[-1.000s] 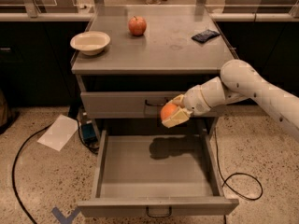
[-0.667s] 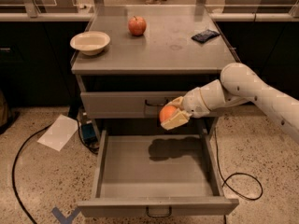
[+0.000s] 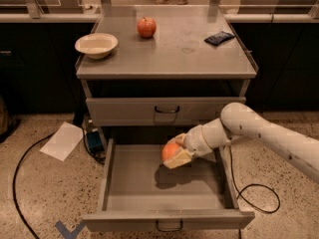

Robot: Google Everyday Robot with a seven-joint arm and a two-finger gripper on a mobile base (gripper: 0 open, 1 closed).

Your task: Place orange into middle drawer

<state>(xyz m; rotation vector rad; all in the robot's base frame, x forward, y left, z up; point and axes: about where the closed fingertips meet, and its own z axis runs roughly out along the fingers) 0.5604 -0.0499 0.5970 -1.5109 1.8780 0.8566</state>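
The orange (image 3: 170,151) is round and uniformly orange. My gripper (image 3: 177,152) is shut on it and holds it above the inside of the middle drawer (image 3: 114,193), which is pulled wide open at the bottom of the grey cabinet. The orange hangs over the drawer's middle rear part and casts a shadow on the drawer floor below it. My white arm (image 3: 259,133) reaches in from the right. The drawer above (image 3: 124,111) is shut, with a dark loop handle.
On the cabinet top (image 3: 189,59) stand a red apple (image 3: 146,27), a white bowl (image 3: 96,45) and a dark packet (image 3: 219,37). A sheet of paper (image 3: 62,141), a blue box (image 3: 93,140) and black cables (image 3: 20,183) lie on the floor.
My gripper with the orange has moved down, from level with the upper drawer's front into the space over the open middle drawer.
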